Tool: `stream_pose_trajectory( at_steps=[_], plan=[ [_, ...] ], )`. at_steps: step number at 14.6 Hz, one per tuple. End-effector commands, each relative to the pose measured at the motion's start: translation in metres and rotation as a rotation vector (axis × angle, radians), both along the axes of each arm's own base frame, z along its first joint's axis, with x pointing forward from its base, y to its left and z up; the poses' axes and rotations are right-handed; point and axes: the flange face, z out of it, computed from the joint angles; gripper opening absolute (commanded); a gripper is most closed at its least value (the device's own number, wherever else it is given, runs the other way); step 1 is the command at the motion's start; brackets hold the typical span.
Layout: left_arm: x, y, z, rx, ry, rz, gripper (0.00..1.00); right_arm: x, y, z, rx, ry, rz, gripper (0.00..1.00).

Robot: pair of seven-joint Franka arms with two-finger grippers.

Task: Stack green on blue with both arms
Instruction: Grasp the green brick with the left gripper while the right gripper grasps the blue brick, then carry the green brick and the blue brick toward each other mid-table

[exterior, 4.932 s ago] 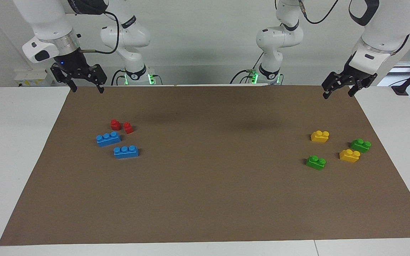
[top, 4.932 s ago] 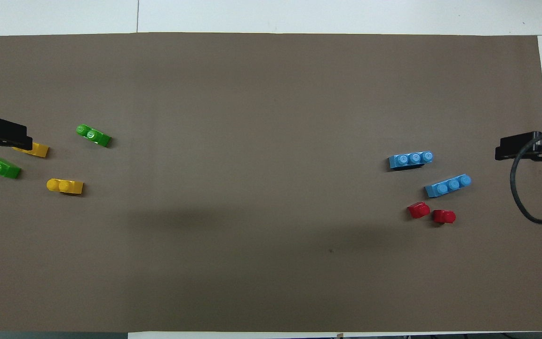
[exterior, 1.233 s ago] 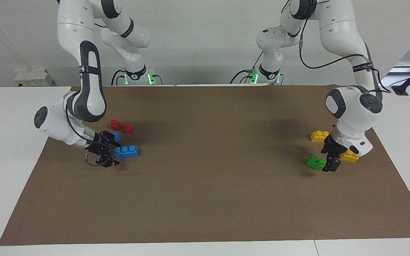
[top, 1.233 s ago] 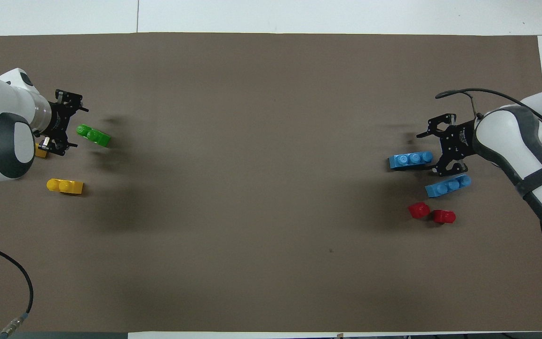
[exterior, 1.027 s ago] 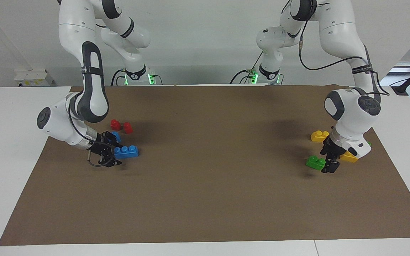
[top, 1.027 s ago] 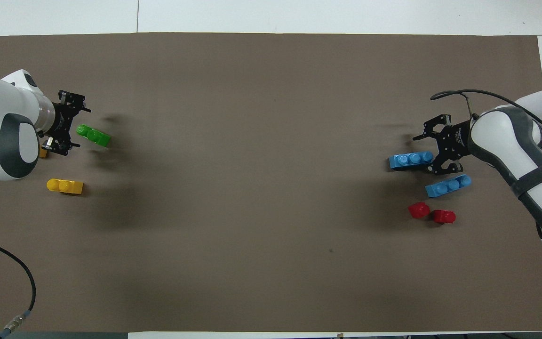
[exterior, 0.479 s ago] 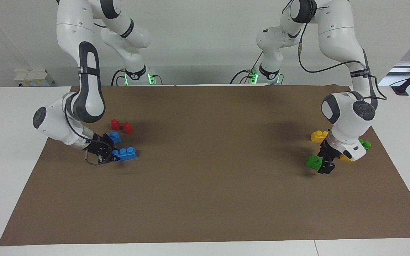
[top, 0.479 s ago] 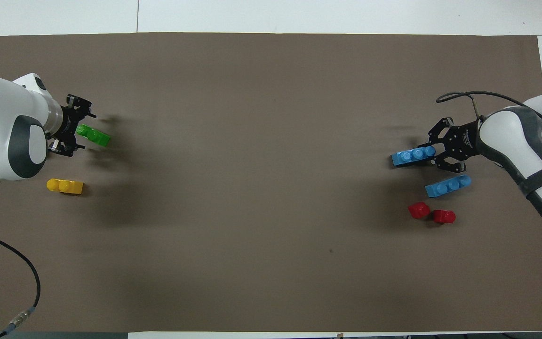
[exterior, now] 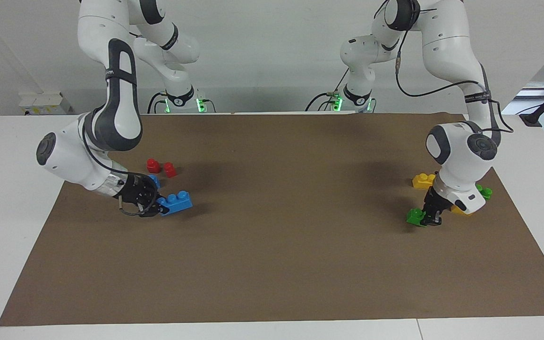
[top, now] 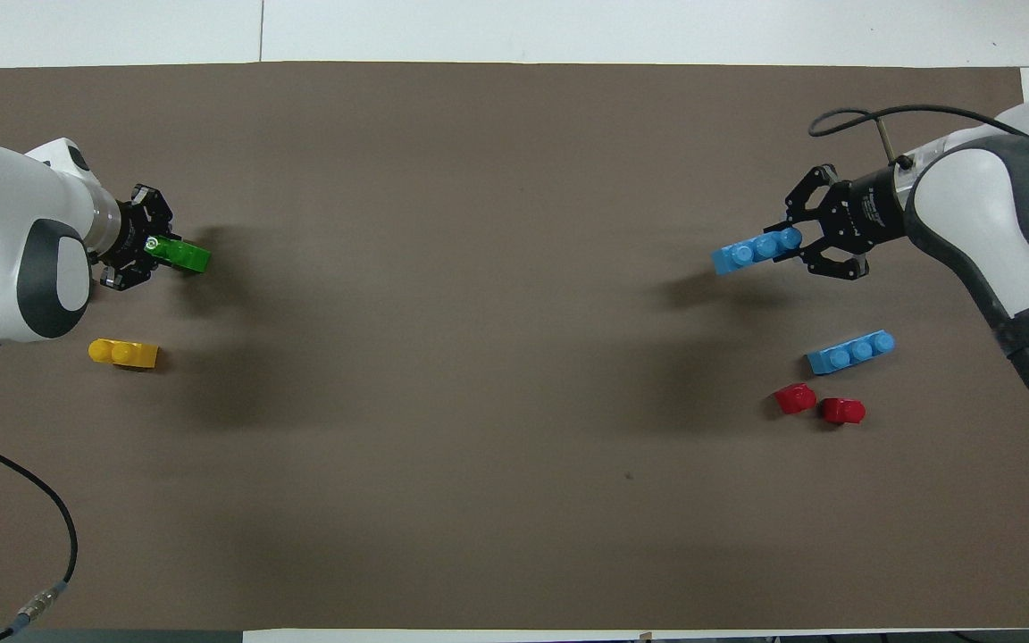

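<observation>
The right gripper (exterior: 156, 206) (top: 802, 241), at the right arm's end of the brown-covered table (exterior: 272, 264), has its jaws clenched on one end of a long bright-blue three-stud plastic brick (exterior: 175, 203) (top: 754, 251), held tilted just above the table. The second blue brick (top: 850, 351) lies nearer the robots, beside two small red bricks (top: 818, 404). At the left arm's end, the left gripper (exterior: 430, 215) (top: 146, 250) has its jaws grasping a small bright-green two-stud plastic brick (exterior: 414, 216) (top: 179, 254), low at the table near a yellow brick (top: 123, 354).
</observation>
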Motion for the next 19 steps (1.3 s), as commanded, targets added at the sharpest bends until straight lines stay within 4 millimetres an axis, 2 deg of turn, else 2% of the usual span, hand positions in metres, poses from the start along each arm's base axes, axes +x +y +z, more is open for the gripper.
stream_pose_trajectory(
  at_steps=[1, 3, 4, 5, 6, 7, 9, 11, 13, 15, 19],
  plan=[
    [0.003, -0.002, 0.001, 0.017, -0.009, -0.008, 0.0, 0.012, 0.071, 0.035, 0.035, 0.023, -0.036, 0.0],
    [0.003, -0.006, 0.009, 0.015, -0.007, -0.009, 0.0, 0.004, 0.123, 0.037, 0.023, 0.028, -0.004, 0.0],
    [0.004, -0.007, 0.019, 0.015, -0.004, -0.007, 0.0, -0.003, 0.14, 0.031, 0.017, 0.063, -0.021, 0.0],
    [0.002, -0.01, 0.035, 0.018, 0.011, -0.005, 0.0, -0.013, 0.16, 0.026, 0.008, 0.096, -0.028, 0.0],
    [0.0, -0.015, 0.053, 0.02, 0.023, -0.011, 0.0, -0.024, 0.196, 0.026, -0.003, 0.115, -0.043, 0.0],
    [-0.006, -0.018, 0.074, 0.023, 0.028, -0.01, 0.0, -0.029, 0.215, 0.027, -0.013, 0.131, -0.115, 0.0],
    [-0.019, -0.041, 0.109, 0.029, 0.043, -0.027, 0.0, -0.044, 0.26, 0.021, -0.042, 0.151, -0.206, 0.0],
    [-0.031, -0.071, 0.132, 0.03, 0.048, 0.029, 0.0, -0.054, 0.278, 0.011, -0.069, 0.139, -0.275, 0.0],
    [-0.042, -0.104, 0.145, 0.029, 0.056, 0.094, 0.0, -0.067, 0.292, -0.001, -0.071, 0.124, -0.303, 0.0],
    [-0.055, -0.145, 0.151, 0.033, 0.069, 0.143, 0.0, -0.074, 0.294, -0.013, -0.073, 0.105, -0.32, 0.0],
    [-0.076, -0.213, 0.152, 0.027, 0.065, 0.265, 0.0, -0.091, 0.303, -0.041, -0.078, 0.064, -0.336, 0.0]
  ],
)
